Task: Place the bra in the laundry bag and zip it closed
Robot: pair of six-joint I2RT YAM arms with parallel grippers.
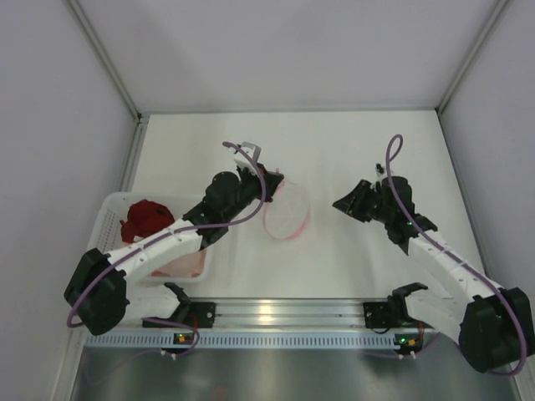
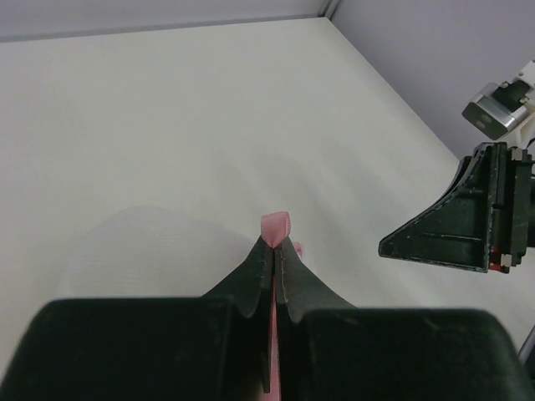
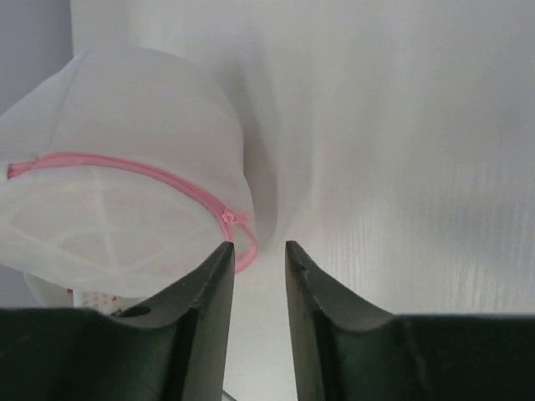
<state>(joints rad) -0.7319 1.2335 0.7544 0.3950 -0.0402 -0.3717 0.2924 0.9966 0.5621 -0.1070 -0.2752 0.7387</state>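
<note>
The laundry bag (image 3: 125, 209) hangs above the counter (image 1: 359, 150) between both pincers, the left pincer (image 2: 274, 246) clamped shut on its pink rim tab (image 2: 277, 224). The right pincer (image 3: 257, 255), slightly parted and empty, has the zip pull (image 3: 227, 217) just left of its tips. The bra (image 1: 182, 266) seems to lie in the basket (image 1: 113, 205) behind the left pincer. Hold the tab taut; shift left before closing.

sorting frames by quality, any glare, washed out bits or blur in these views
Top view: glare on the metal rail, table evenly lit. Left wrist view: bag mesh nearly washes out against the table; left gripper is a dark, featureless mass. Right wrist view: pink zip reads clearly, a soft shadow falls beside the bag, right gripper underexposed.
</note>
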